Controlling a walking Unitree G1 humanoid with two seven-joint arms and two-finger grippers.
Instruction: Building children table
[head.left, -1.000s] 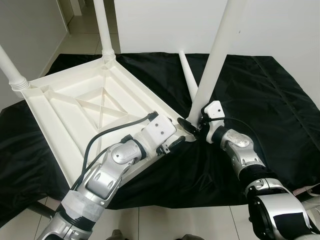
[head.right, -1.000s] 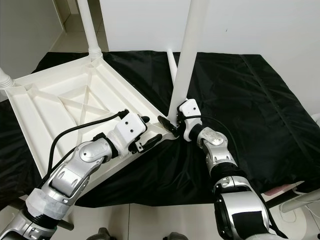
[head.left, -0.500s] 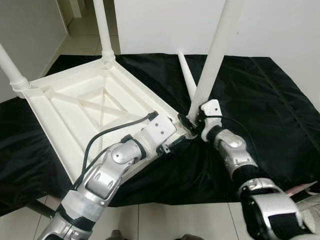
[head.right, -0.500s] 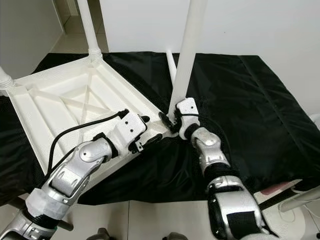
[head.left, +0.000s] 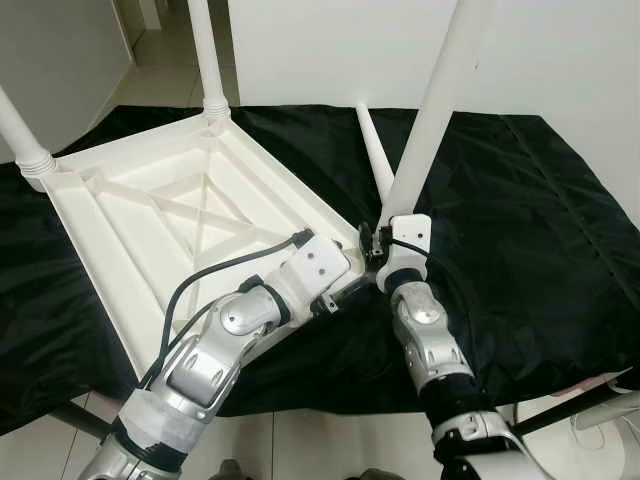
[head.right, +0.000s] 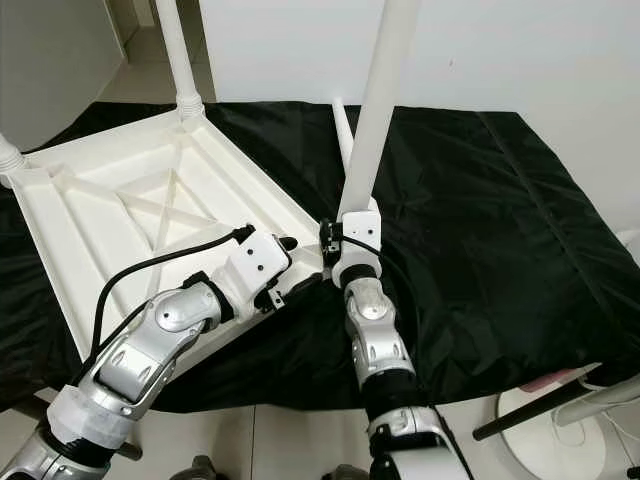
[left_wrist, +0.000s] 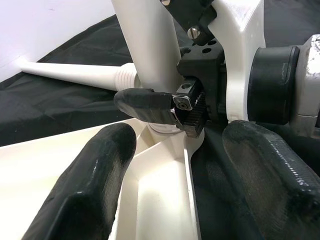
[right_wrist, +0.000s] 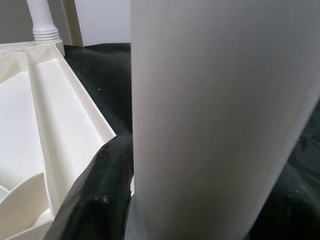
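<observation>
The white children's table lies upside down on a black cloth. Two legs are fixed at its far corners. A third white leg stands tilted at the near right corner socket, and my right gripper is shut around its base. In the right wrist view the leg is pressed against one black finger. My left gripper is open at the same corner, its fingers either side of the table's rim. A loose leg lies on the cloth behind.
The black cloth covers a work table up to a white wall. Tiled floor shows at the near edge and through a doorway at the far left. A white round base with a dark rod sits at the near right.
My right forearm has swung in from the right and now sits nearly straight below the leg, the gripper turning around the leg's base. The left arm has barely moved.
</observation>
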